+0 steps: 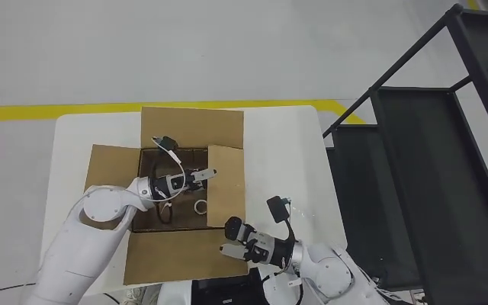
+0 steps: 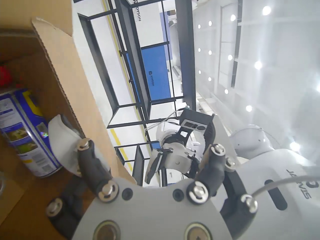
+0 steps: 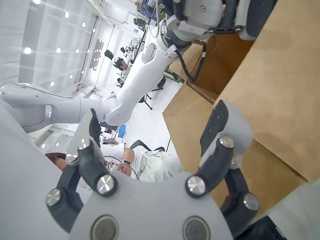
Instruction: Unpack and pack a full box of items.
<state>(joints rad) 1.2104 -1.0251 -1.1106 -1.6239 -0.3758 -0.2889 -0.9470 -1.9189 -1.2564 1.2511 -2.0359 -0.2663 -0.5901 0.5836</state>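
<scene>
1. Top view. Nearest the lens: right gripper point(image 1: 228, 238), fingers parted and empty, just beside the near right corner of the box point(image 1: 191, 126). Brown cardboard, right flap folded inward, the others opened outward, dark inside, set on the white table point(image 1: 284, 152). Left gripper point(image 1: 204, 174) at the box's right side, near a small pale ring point(image 1: 202, 206) on the box floor.
2. Left wrist view. Left gripper point(image 2: 136, 136) spread wide, gripping nothing, astride the box's inward-folded right flap: one white pad point(image 2: 62, 133) inside, the other finger outside. Corrugated core exposed along the flap's cut edge. Inside, close to the pad, a blue-and-yellow spray can point(image 2: 22, 136); beyond it a red item point(image 2: 3, 76), too cropped to identify. Right gripper point(image 2: 153, 162) farther off.
3. Right wrist view. Right gripper point(image 3: 152, 128) wide open and empty, one ribbed pad point(image 3: 215, 123) just beside a plain brown flap of the box point(image 3: 280, 88). Left gripper point(image 3: 247, 18) farther off, at a flap's edge.
</scene>
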